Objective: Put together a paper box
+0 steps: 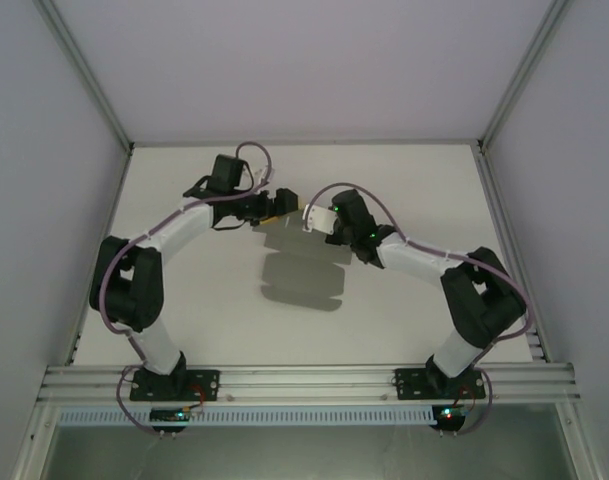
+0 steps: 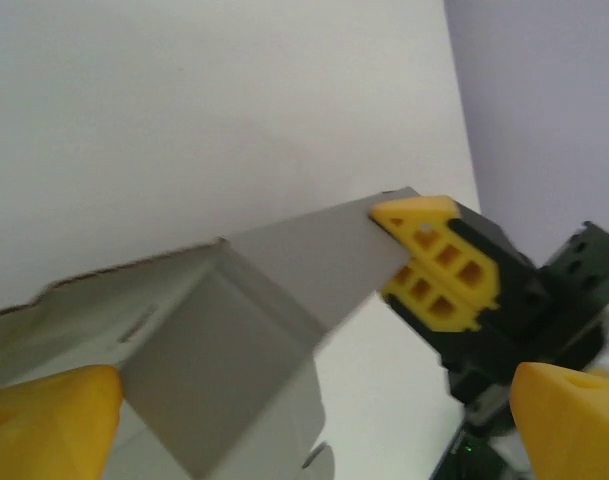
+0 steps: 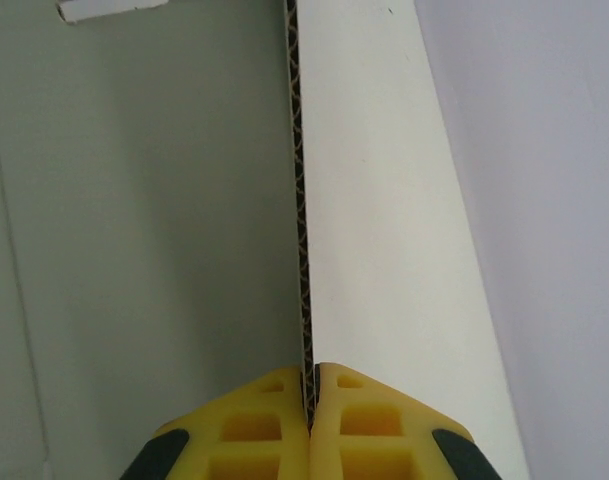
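The paper box is grey cardboard, partly folded, with an upright wall and an open hollow, held up above the table. My right gripper is shut on one thin panel edge of the box; in the left wrist view its yellow fingers pinch the corner of a raised flap. My left gripper is open, its yellow fingers spread wide at either side, with part of the box between them and the left finger close against the cardboard. From above, both grippers meet at mid-table.
The white table lies below, with the box's panels above it in front of the grippers. Plain walls and aluminium frame posts enclose the workspace. A metal rail carries both arm bases at the near edge.
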Tool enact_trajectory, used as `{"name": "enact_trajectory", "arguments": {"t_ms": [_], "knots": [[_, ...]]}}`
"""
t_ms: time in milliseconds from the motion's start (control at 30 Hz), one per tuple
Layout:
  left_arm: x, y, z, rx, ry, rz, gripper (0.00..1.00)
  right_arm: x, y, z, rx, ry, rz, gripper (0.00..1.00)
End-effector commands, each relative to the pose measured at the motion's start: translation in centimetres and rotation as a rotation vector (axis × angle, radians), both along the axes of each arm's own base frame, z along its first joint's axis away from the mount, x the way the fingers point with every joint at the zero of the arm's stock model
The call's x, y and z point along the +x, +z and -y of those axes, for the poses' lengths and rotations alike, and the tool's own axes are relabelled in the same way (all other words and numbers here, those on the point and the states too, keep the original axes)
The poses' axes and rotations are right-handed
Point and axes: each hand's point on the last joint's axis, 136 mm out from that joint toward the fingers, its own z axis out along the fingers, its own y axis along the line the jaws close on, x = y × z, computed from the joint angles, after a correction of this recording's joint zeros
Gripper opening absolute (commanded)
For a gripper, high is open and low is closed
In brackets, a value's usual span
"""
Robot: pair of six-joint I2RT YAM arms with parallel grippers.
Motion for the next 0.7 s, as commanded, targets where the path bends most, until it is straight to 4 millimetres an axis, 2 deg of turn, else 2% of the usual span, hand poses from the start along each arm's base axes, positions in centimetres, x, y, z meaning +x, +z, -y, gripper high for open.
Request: {"name": "enact_trajectory", "arguments": {"t_ms": [0,167,233,367,433,533,667], "knots": [[0.7,3.2,-1.0,0.004,0.021,0.092,1.0,-1.8,2.4,-1.3,0.129,0.109,-0.063,0.0],[0.0,4.5,0.4,-0.086,-0.052,0.099,0.85,-1.2,2.3,-0.8,0.091,0.062,-0.053,0.0],[0.0,4.6,-0.1,-0.049,-0.031,0.119,0.85,-1.4,1.8,-0.9,0.088,0.069,-0.067,0.0],[0.3,5.3,-2.6,0.085,0.066,0.189,0.88,-1.2,1.7,-0.5,0.081,0.053,-0.069,0.0],[0.0,6.2,-2.7,0.076,0.068,0.22,0.88,-1.1,1.7,-0.4,0.077,0.045,-0.062,0.0],[-0.4,6.9,-1.5,0.024,0.027,0.227,0.84,-0.8,2.1,-0.5,0.083,0.039,-0.047,0.0],[-1.0,6.3,0.7,-0.018,-0.051,0.2,0.63,-0.4,2.4,-0.7,0.095,0.026,-0.039,0.0]]}}
